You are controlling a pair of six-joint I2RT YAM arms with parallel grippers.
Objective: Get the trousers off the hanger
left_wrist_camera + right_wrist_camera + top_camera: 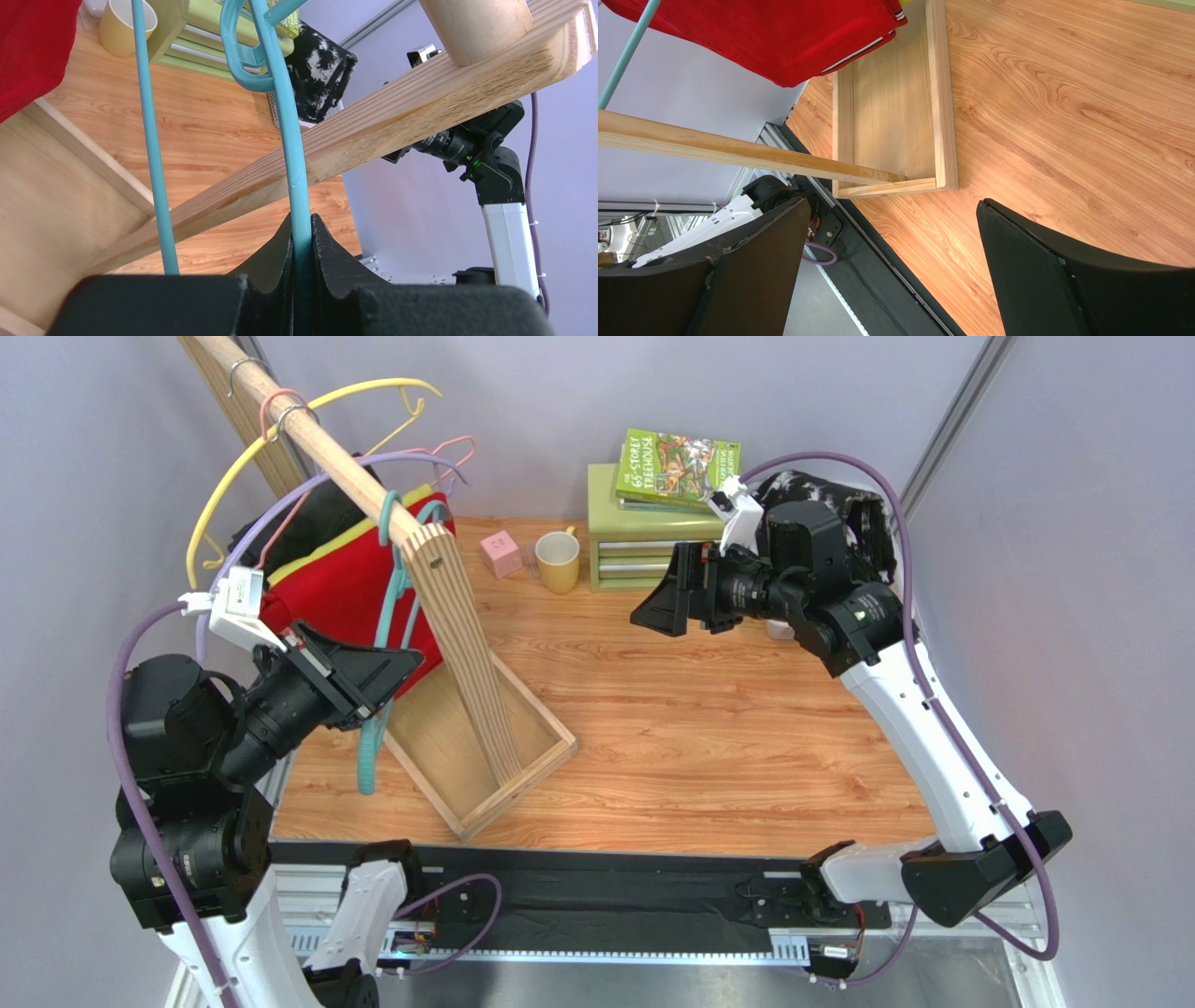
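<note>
The red trousers (pixel 344 581) with thin white stripes hang from the wooden rail (pixel 323 448) at the back left. They also show in the right wrist view (pixel 773 35) and the left wrist view (pixel 28 49). I cannot tell which hanger bears them. The black trousers with white splatter (pixel 814 483) lie at the back right beside the drawers, also seen in the left wrist view (pixel 319 63). My left gripper (pixel 386 672) is shut on a bar of the teal hanger (pixel 291 140), whose hook is over the rail. My right gripper (pixel 659 609) is open and empty above the table (pixel 892 266).
The rail's slanted wooden post and base tray (pixel 477 742) stand at the left. Yellow, pink and purple hangers (pixel 351 399) hang on the rail. A pink cube (pixel 501 553), a yellow mug (pixel 557 560) and green drawers (pixel 645 546) with a book (pixel 678 466) stand at the back.
</note>
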